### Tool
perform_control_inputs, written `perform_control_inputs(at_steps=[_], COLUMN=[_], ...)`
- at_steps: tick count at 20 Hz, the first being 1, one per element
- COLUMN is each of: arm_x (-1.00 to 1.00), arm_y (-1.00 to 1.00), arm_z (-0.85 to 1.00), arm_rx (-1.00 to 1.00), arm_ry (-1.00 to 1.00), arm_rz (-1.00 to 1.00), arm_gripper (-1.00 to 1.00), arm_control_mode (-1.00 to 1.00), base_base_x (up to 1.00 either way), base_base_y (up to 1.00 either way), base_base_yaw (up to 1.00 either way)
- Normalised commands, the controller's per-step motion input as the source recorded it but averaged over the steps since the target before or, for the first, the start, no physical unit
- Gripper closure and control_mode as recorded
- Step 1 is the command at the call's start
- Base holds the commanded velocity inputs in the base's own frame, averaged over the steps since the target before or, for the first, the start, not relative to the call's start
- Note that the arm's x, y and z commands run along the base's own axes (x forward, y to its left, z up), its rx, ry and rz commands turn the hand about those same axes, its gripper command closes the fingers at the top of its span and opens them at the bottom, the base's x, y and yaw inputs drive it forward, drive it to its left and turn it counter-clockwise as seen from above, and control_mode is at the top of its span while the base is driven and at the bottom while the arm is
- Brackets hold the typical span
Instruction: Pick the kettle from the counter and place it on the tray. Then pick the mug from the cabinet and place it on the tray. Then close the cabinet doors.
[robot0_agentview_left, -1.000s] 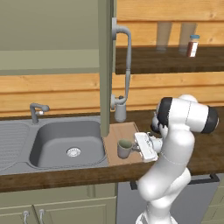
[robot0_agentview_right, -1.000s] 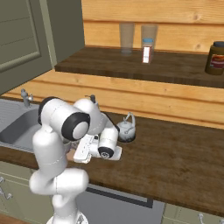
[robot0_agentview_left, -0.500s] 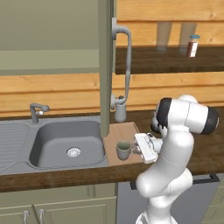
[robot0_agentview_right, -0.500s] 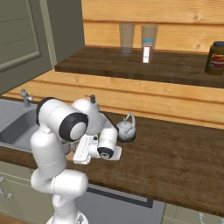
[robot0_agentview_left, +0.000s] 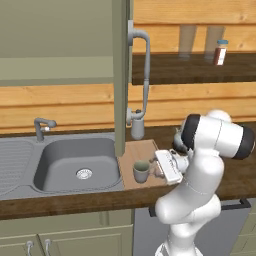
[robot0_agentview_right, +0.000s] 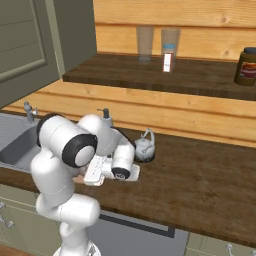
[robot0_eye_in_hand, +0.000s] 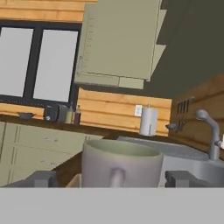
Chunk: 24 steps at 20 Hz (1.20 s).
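Pincer (robot0_eye_in_hand: 109, 178) released, tips astride mug (robot0_eye_in_hand: 121, 162), tray (robot0_agentview_left: 144, 161) partly hidden by arm, kettle (robot0_agentview_right: 144, 148) beside wrist

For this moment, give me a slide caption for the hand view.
Open gripper straddles the grey mug on the tray.

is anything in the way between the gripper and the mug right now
Nothing visible stands between them. In the hand view the mug sits directly between the open gripper's finger tips, with a gap on each side. In the left base view it stands on the tray.
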Motion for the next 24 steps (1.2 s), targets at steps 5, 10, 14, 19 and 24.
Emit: perform_control_inputs(at_steps=[5,10,14,19,24], arm_x=[-0.16,-0.28,-0.37,-0.38,-0.19], arm_y=[-0.35,-0.38,-0.29,-0.34,-0.4], arm_z=[0.64,0.75,0.75,0.71,0.7], arm_rx=[0.0,0.0,0.0,0.0,0.0], arm_ry=[0.0,0.02,0.04,0.09,0.28], arm_rz=[-0.08,-0.13,-0.21,-0.34,-0.47], arm_gripper=[-1.0,-1.0,-1.0,-1.0,-1.0], arm_control_mode=[-1.0,-1.0,-1.0,-1.0,-1.0], base_base_x=[0.0,0.0,0.0,0.0,0.0], base_base_y=[0.0,0.0,0.0,0.0,0.0], base_base_yaw=[0.0,0.0,0.0,0.0,0.0])
